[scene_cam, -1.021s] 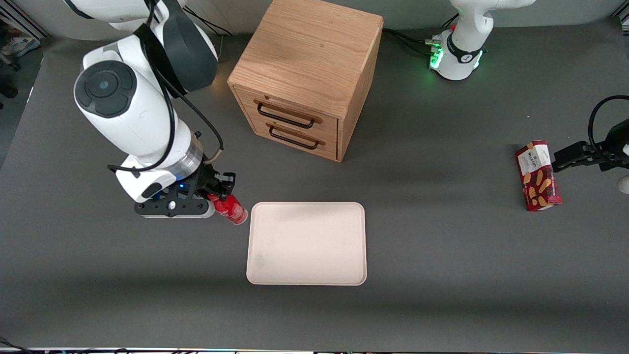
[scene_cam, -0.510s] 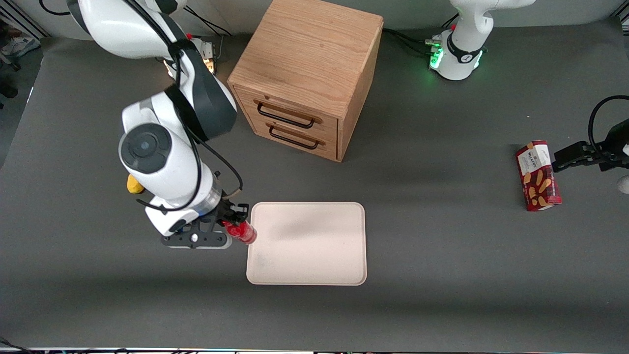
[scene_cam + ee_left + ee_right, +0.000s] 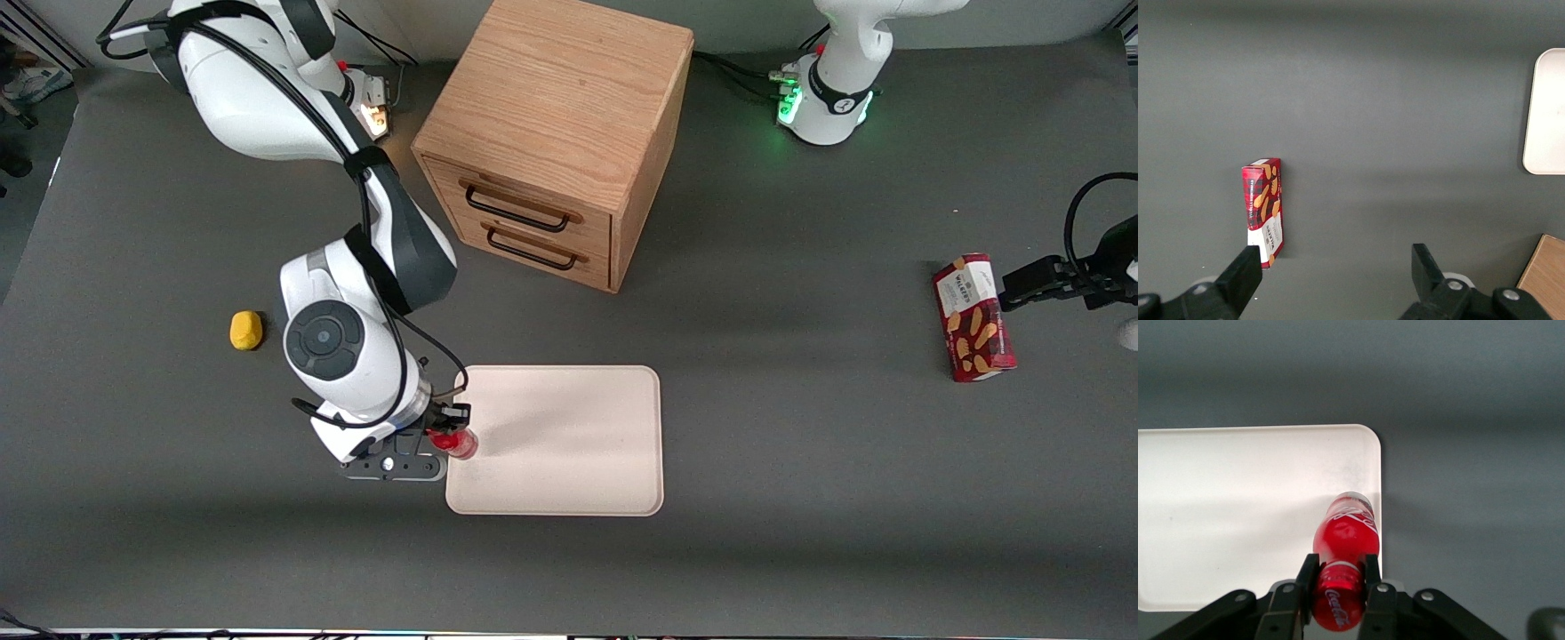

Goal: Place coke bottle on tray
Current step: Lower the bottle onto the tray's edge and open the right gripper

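The pincer (image 3: 1340, 577) is clenched on the coke bottle (image 3: 1343, 540) near its capped end, so the bottle hangs below it with its long axis running from the fingers down toward the tray (image 3: 1238, 493). The bottle's base is just inside the tray's rim, at the edge toward the working arm's end of the table (image 3: 800, 533); whether it touches the tray floor cannot be told. Lowering and letting go looks like the remaining step. The yellow lump (image 3: 246, 330), the wooden drawer cabinet (image 3: 556, 133) and the snack box (image 3: 973, 317) lie well apart; nothing obstructs.
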{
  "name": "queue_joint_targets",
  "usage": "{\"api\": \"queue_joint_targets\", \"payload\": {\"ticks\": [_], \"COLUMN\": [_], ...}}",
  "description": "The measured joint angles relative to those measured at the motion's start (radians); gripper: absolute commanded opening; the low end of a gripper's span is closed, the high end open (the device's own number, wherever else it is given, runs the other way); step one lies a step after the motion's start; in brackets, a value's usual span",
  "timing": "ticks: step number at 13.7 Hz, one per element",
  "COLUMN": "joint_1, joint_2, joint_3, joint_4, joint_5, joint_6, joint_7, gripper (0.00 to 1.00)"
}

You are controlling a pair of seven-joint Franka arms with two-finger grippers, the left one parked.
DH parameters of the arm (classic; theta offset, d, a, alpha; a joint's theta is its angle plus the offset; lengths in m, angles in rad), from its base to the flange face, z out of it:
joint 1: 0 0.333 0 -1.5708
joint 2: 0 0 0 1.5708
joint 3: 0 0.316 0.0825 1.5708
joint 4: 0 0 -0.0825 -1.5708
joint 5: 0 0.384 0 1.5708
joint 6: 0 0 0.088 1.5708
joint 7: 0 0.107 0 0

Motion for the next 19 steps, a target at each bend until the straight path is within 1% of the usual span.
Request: {"api": "queue_joint_targets", "payload": {"ticks": [7, 10, 11, 12, 13, 14, 19], "joint_1": [0.000, 0.000, 0.000, 0.000, 0.000, 0.000, 0.000], "joint_2": [0.019, 0.031, 0.033, 0.033, 0.033, 0.033, 0.028], "joint_3": [0.004, 0.004, 0.004, 0.004, 0.004, 0.004, 0.005], "joint_4": [-0.033, -0.054, -0.067, -0.072, -0.074, -0.074, -0.072], "joint_5": [0.004, 0.004, 0.004, 0.004, 0.004, 0.004, 0.005], "joint_6": [0.028, 0.068, 0.084, 0.088, 0.088, 0.088, 0.101], "joint_7": [0.000, 0.000, 0.000, 0.000, 0.000, 0.002, 0.008], "gripper": [0.13, 0.14, 0.22, 0.66, 0.93, 1.00, 1.00]}}
